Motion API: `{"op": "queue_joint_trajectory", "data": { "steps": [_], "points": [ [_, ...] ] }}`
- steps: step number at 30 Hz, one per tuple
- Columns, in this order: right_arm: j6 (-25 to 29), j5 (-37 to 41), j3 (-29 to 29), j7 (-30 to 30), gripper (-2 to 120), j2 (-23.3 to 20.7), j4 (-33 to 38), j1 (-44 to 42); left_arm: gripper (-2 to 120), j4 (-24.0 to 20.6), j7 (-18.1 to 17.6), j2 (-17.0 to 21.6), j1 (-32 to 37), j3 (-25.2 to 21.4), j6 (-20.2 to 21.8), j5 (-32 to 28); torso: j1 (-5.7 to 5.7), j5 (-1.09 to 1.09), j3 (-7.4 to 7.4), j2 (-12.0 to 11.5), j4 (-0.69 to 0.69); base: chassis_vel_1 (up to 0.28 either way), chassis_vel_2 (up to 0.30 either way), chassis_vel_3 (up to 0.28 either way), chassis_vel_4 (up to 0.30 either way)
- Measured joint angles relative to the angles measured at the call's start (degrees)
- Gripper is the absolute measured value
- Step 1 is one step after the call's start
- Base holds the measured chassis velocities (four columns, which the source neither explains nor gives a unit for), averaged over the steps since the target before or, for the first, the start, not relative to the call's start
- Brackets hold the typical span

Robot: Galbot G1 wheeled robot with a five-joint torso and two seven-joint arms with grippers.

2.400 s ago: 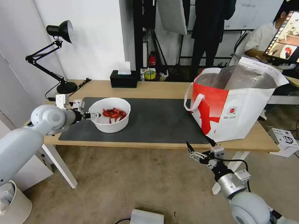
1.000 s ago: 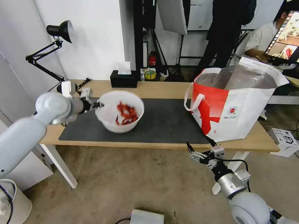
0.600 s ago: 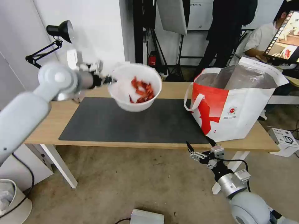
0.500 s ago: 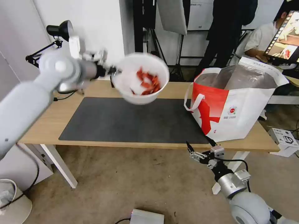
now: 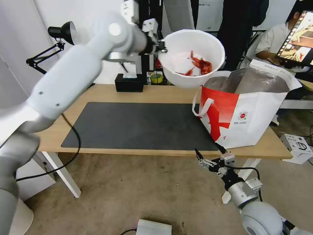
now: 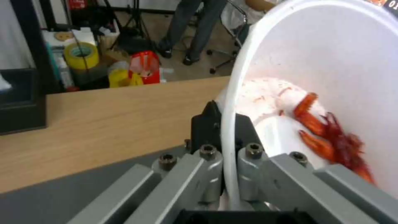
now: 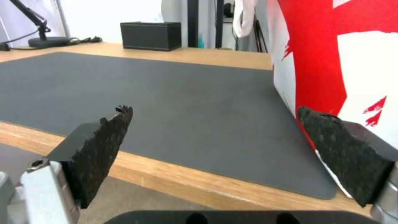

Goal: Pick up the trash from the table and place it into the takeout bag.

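We have lifted the bowl [image 5: 191, 57], its rim pinched by our left gripper [image 5: 162, 49], toward the takeout bag [image 5: 247, 107] at 3 o'clock; right gripper [image 5: 209, 156] waits, fingers spread.

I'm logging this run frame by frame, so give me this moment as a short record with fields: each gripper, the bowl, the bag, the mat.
left gripper: raised above the table, shut on the white bowl's rim
white bowl: held in the air, tilted, beside the bag's open top
bowl contents: red scraps inside
takeout bag: upright on the table, top open, foil lining showing
right gripper: open, low in front of the table edge
dark grey mat: bare
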Motion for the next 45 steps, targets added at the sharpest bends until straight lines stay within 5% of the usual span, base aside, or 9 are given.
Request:
{"op": "queue_joint_trajectory", "data": {
  "steps": [7, 21, 31, 39, 45],
  "points": [
    [0.0, 0.0, 0.0, 0.0, 100, 0.0, 0.0, 0.0, 0, 8.7, -0.6, -8.8, -1.3, -0.4, 0.0, 1.5, 0.00, 0.01, 0.00, 0.0, -0.01, 0.000, 0.000, 0.000, 0.000],
    [0.0, 0.0, 0.0, 0.0, 100, 0.0, 0.0, 0.0, 0, 18.7, 1.1, -22.7, -1.4, -2.3, 0.0, 7.9, -0.01, 0.01, 0.00, 0.0, -0.03, 0.000, 0.000, 0.000, 0.000],
    [0.0, 0.0, 0.0, 0.0, 100, 0.0, 0.0, 0.0, 0, 21.5, 6.5, -23.0, 1.5, 1.8, -4.7, 16.7, -0.01, -0.01, 0.00, 0.0, 0.01, 0.000, 0.000, 0.000, 0.000],
    [0.0, 0.0, 0.0, 0.0, 100, 0.0, 0.0, 0.0, 0, 19.6, 6.6, -22.9, 2.4, 4.0, -8.7, 21.2, -0.01, -0.01, -0.01, 0.0, 0.00, 0.000, 0.000, 0.000, 0.000],
    [0.0, 0.0, 0.0, 0.0, 100, 0.0, 0.0, 0.0, 0, 17.9, 3.4, -22.7, 3.1, 6.7, -9.0, 27.2, -0.01, -0.01, -0.01, 0.0, 0.01, 0.000, 0.000, 0.000, 0.000]
  ]
}}
